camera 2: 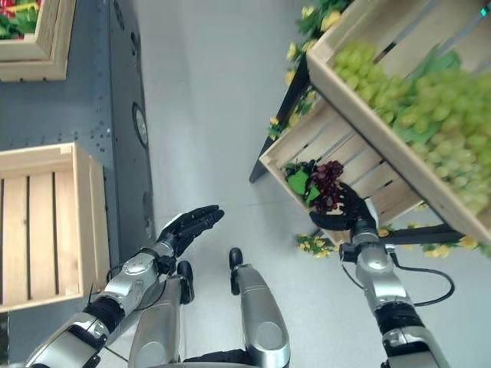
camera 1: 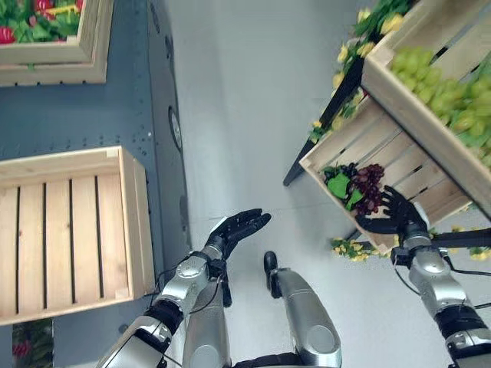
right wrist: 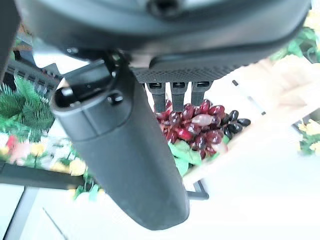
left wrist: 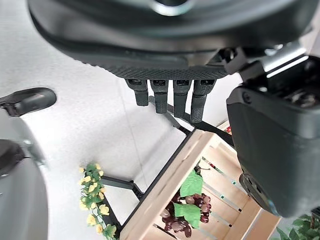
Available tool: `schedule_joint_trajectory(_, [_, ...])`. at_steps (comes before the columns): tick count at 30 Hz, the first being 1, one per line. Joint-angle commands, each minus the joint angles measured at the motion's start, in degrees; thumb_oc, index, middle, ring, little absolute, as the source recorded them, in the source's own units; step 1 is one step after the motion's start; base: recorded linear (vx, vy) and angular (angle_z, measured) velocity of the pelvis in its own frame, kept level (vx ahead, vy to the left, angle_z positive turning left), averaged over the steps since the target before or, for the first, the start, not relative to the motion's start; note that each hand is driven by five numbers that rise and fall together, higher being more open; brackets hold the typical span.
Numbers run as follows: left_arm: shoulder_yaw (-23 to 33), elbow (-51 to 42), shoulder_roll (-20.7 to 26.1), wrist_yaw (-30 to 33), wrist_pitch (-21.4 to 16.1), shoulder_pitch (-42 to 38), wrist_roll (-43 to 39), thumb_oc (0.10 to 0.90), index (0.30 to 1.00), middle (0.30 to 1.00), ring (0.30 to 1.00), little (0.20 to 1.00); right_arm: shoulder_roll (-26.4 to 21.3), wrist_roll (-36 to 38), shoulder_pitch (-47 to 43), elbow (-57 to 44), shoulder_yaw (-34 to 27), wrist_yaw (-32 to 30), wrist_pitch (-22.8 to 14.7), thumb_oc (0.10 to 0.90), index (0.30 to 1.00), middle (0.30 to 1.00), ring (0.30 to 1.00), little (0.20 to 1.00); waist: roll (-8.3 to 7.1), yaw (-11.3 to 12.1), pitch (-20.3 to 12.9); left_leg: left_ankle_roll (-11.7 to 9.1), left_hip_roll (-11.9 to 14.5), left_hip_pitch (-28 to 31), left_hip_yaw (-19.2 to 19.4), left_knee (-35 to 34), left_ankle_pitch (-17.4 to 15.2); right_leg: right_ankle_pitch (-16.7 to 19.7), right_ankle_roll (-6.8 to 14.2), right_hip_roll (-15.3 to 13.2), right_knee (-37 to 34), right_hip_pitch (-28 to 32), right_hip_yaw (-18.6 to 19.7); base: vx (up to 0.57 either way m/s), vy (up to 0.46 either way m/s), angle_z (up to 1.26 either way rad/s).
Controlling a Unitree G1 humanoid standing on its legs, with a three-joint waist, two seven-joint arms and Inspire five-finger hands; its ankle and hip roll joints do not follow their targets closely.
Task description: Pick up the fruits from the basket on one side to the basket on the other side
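A bunch of dark red grapes [camera 1: 367,186] with green leaves lies in the lower wooden crate [camera 1: 331,142] on the right stand. My right hand [camera 1: 395,213] is at that crate's front edge, just beside the bunch, fingers straight and open. In the right wrist view the grapes [right wrist: 200,125] show just past the straight fingers [right wrist: 172,95], apart from them. On the left stands a wooden crate [camera 1: 57,238] with nothing in it. My left hand [camera 1: 238,228] hangs open over the floor between the two sides, holding nothing.
Above the lower crate sits a second crate full of green grapes [camera 1: 437,88]. Another crate with red fruit and greens [camera 1: 46,31] is at the far left. Yellow flowers [camera 1: 349,247] trim the right stand. A grey cabinet side [camera 1: 165,115] borders the floor aisle.
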Motion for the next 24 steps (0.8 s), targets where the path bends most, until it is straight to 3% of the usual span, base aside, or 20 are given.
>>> schedule_joint_trajectory(1, [-0.59,0.29,-3.46,-1.71,-1.99,0.57,2.89,0.8,0.9,0.9,0.9,0.9,-1.64,-1.07,-2.53,-1.16,-0.01,3.01,-6.29,0.8,0.9,0.9,0.9,0.9,-0.53,0.65,-7.95,1.38,-0.9,4.9,4.09,-1.37,-5.76,-1.07,-1.41,1.41,-2.74,5.77,-0.6,0.05,0.027,-0.06])
schedule_joint_trajectory(7, [-0.34,6.52,-5.19,-0.79,-0.71,3.83,4.61,0.8,0.9,0.9,0.9,0.9,2.99,-1.34,0.28,-0.18,2.7,6.09,-5.9,0.8,0.9,0.9,0.9,0.9,0.4,0.13,-12.5,0.81,-1.87,12.32,4.73,-12.18,-2.24,0.9,-0.24,1.17,-10.6,11.88,1.07,0.09,0.03,-0.02])
schedule_joint_trajectory(15, [0.83,15.68,-7.35,-0.94,-2.89,9.05,7.34,0.8,0.9,0.9,0.9,0.9,13.08,-2.12,5.15,9.96,6.62,8.0,-7.34,0.8,0.9,0.9,0.9,0.9,2.57,1.13,-20.19,-0.02,-3.45,19.68,2.38,-26.8,3.61,4.26,0.86,0.96,-19.78,17.44,2.19,0.13,0.01,-0.02])
schedule_joint_trajectory(21, [1.16,23.2,-8.46,-1.67,-5.28,11.55,11.55,0.8,0.9,0.9,0.9,0.9,18.59,0.28,5.89,18.13,8.07,7.97,-10.33,0.8,0.9,0.9,0.9,0.9,4.33,1.94,-24.14,-0.56,-3.72,22.93,1.4,-34.29,6.44,6.23,0.88,0.9,-25.94,20.31,1.52,0.09,-0.014,0.04])
schedule_joint_trajectory(24, [1.48,25.54,-9.07,0.08,-5.31,11.96,14.95,0.8,0.9,0.9,0.9,0.9,20.11,0.12,6.12,21.51,8.17,7.72,-10.74,0.8,0.9,0.9,0.9,0.9,4.95,1.98,-25.26,-0.77,-3.95,22.95,1.13,-34.61,6.38,6.84,0.76,0.95,-28.24,21.27,1.28,0.05,-0.01,0.03])
